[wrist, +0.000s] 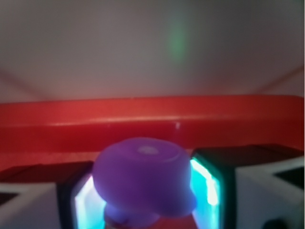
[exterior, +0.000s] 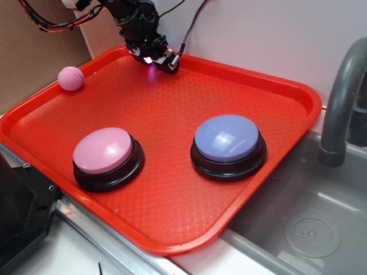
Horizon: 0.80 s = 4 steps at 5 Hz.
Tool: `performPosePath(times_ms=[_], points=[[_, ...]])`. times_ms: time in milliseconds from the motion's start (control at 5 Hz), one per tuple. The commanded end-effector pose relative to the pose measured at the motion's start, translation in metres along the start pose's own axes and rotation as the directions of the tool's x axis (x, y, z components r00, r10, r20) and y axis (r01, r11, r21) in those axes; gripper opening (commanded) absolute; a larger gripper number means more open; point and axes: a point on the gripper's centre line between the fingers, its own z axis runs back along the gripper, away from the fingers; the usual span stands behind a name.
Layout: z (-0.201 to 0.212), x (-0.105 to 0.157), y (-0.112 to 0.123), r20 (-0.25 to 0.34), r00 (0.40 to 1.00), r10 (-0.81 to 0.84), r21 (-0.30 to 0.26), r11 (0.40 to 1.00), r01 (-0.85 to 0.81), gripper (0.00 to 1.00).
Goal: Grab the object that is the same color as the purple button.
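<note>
At tray's (exterior: 298,91) far rim, end effector (exterior: 153,59) clamped on upright purple toy (wrist: 143,179).

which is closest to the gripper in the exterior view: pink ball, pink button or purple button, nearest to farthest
From the gripper:
1. pink ball, at the tray's far-left edge.
2. purple button, front right.
3. pink button, front left.
The two buttons are nearly too close to call.

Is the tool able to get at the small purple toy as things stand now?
Probably yes: the purple toy already sits between the fingers of the tool, by the tray's far rim, nothing blocking.
</note>
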Motion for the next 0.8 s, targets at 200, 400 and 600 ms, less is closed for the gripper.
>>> performPosePath(times_ms=[200, 400, 600], points=[[0.136, -0.037, -0.008, -0.141, 0.985, 0.102, -0.065, 0.992, -0.112, 0.00], [0.168, -0.052, -0.014, -0.104, 0.990, 0.098, -0.088, 0.990, -0.107, 0.00], [0.189, -0.057, -0.017, -0.137, 0.985, 0.100, -0.088, 0.990, -0.113, 0.00]])
